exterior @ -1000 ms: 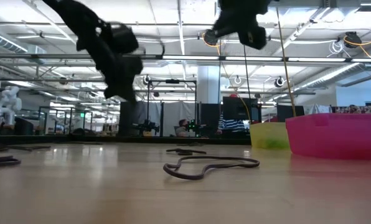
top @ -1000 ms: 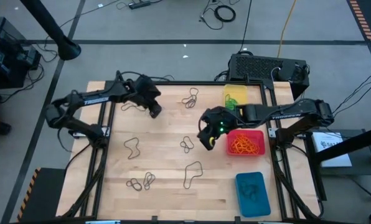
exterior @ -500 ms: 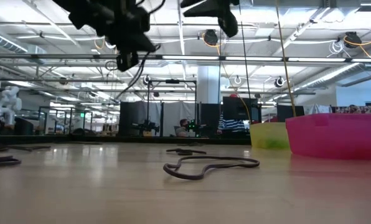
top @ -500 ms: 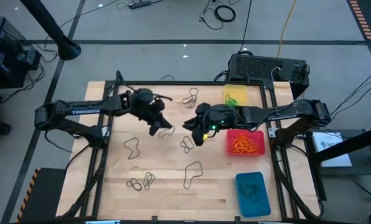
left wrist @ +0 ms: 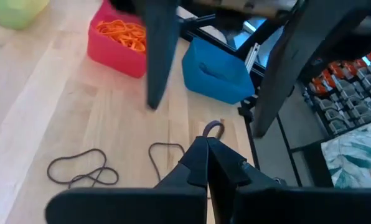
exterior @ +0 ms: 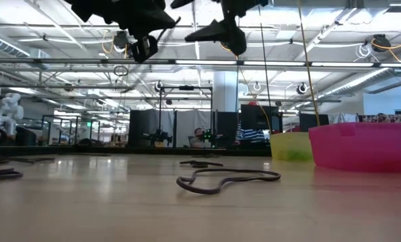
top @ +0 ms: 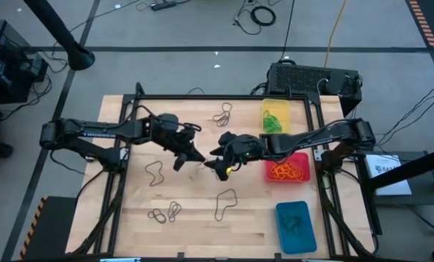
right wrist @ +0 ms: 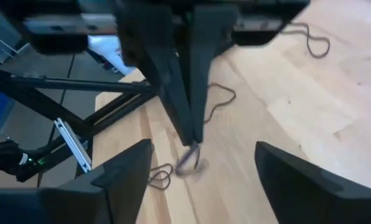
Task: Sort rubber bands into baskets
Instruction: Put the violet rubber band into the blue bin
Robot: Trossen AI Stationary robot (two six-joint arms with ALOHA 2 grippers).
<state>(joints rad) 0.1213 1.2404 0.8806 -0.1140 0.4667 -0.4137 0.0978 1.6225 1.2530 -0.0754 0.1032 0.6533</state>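
We've got the left gripper (top: 193,156) up over mid-surface, fingers (left wrist: 205,163) pinched on a dark rubber band (left wrist: 213,129). Right gripper (top: 215,161) faces it, fingers (right wrist: 126,174) spread wide around them. More bands lie near the red basket (top: 299,159).

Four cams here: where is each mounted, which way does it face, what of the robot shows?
High: overhead, straight down; both arms, table, baskets.
Low: table height, level across; both grippers above, red basket.
Left wrist: past shut left gripper holding a dark band; right gripper's fingers beyond.
Right wrist: past open right gripper; left gripper ahead.
Shared: red basket in high, low, left wrist.
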